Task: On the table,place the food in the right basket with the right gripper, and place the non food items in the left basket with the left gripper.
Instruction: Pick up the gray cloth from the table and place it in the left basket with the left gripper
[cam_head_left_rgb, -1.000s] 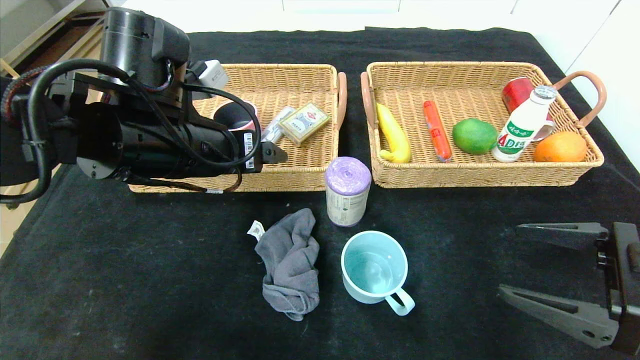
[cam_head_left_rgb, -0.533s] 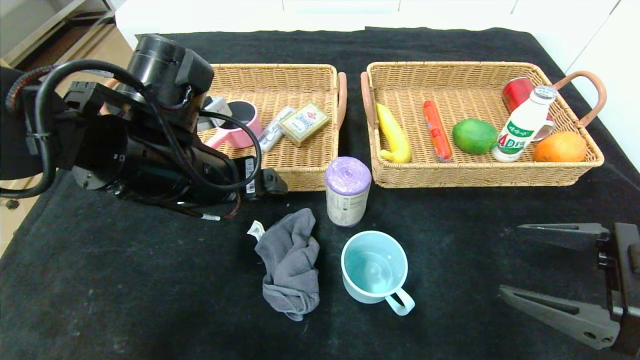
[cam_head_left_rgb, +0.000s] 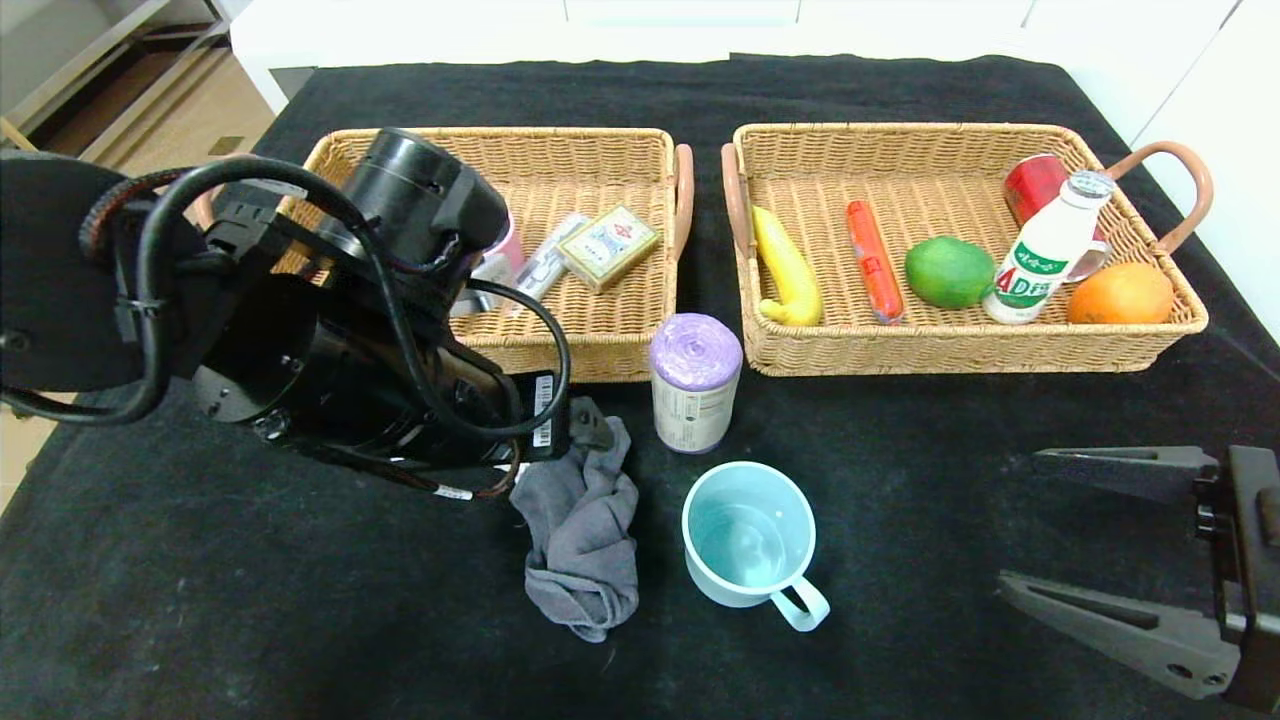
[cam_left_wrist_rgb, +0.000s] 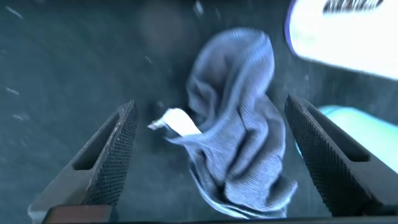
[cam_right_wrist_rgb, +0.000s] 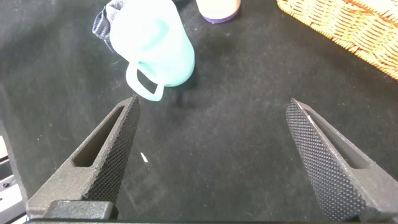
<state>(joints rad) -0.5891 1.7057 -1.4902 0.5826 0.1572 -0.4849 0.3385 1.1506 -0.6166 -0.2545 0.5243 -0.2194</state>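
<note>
A crumpled grey cloth with a white tag lies on the black table. My left gripper is open just above the cloth, one finger on each side, not touching it. In the head view the left arm hides most of that gripper. A purple roll stands in front of the gap between the baskets. A light teal mug stands upright beside the cloth and also shows in the right wrist view. My right gripper is open and empty at the front right.
The left basket holds a pink mug, a card box and a silver packet. The right basket holds a banana, sausage, green fruit, bottle, red can and orange.
My left arm has come away from the left basket toward the front and right, down over the grey cloth. The pink mug stays in the basket. The right arm has not moved.
</note>
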